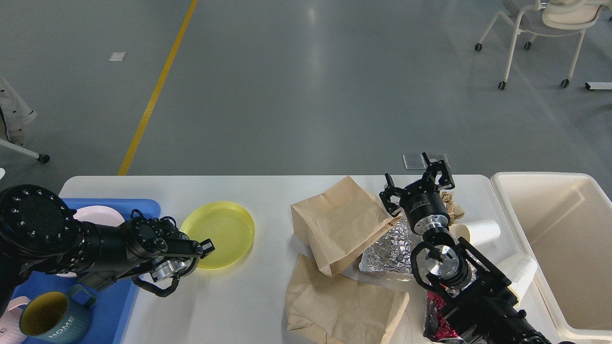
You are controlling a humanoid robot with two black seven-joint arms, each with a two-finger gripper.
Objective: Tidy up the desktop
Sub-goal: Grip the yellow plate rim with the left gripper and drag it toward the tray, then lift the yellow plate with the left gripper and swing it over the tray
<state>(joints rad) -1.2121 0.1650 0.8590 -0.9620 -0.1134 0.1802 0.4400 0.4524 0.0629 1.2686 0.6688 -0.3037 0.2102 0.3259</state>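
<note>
My left gripper (206, 248) sits at the near-left rim of the yellow plate (224, 229), which lies just right of and beyond it. Whether the fingers pinch the rim or merely touch, I cannot tell. The blue tray (114, 296) is behind the wrist, to the left, so the plate is a left-arm job.

My right gripper (417, 184) hovers wide, empty, over foil (387, 251) and the paper bags (342, 224) on the desktop (215, 306); cream bin (564, 239) to its right.

Writing: "HOME" on the teal mug (50, 320).
</note>
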